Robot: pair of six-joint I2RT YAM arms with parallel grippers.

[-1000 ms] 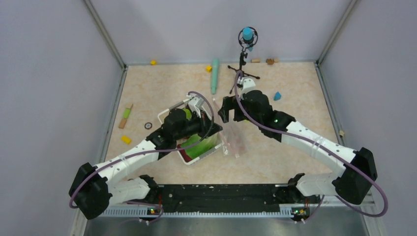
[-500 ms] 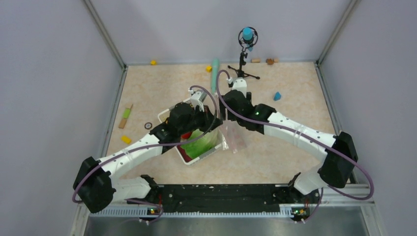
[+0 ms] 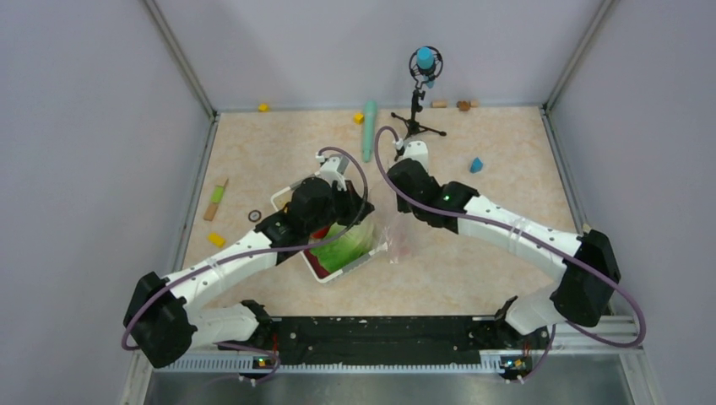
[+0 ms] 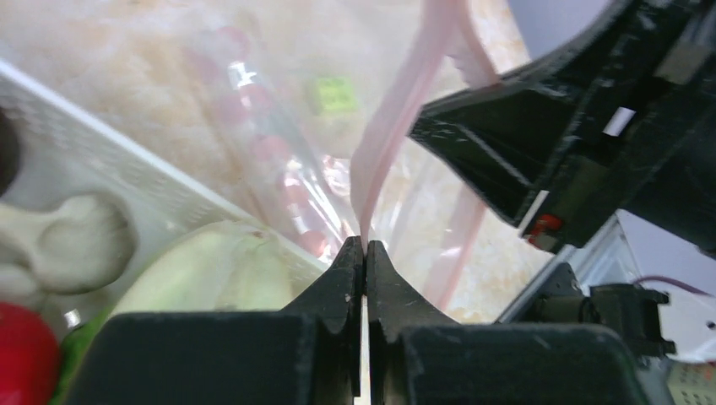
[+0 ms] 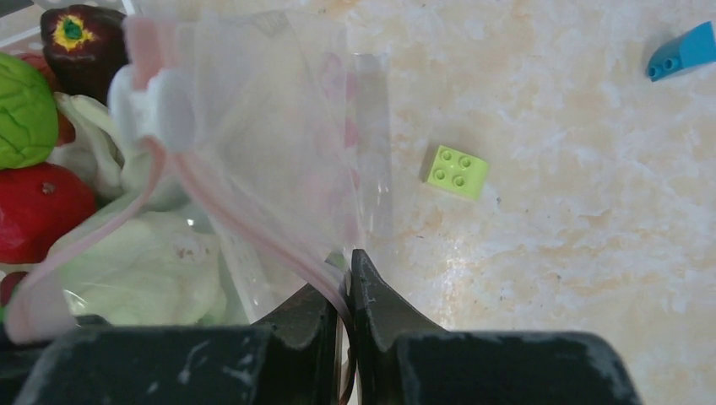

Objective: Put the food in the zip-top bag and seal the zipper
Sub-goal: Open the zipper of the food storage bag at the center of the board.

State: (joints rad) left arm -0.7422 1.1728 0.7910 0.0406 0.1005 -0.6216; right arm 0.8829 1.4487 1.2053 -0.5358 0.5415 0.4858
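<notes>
The clear zip-top bag (image 5: 279, 126) hangs between both grippers, beside the white basket (image 3: 283, 196). My left gripper (image 4: 365, 245) is shut on the pinkish zipper (image 4: 397, 110) strip at the bag's mouth. My right gripper (image 5: 348, 268) is shut on the same strip's other side. The food lies in the basket: green cabbage (image 5: 143, 270), red apple (image 5: 38, 207), green apple (image 5: 21, 110), maroon root (image 5: 80, 42) and a whitish piece (image 4: 76, 245). In the top view the bag (image 3: 397, 240) droops to the table right of the basket.
A green block (image 5: 457, 171) lies just beyond the bag, and a blue block (image 3: 476, 164) sits further right. A teal cylinder (image 3: 369, 131) and a microphone stand (image 3: 418, 101) are at the back. Yellow blocks (image 3: 217, 240) and a small ring (image 3: 254, 215) lie left of the basket.
The right gripper stayed close to the left gripper, and its jaws went from wide open to shut on the bag's mouth strip. The left gripper stayed shut on the strip.
</notes>
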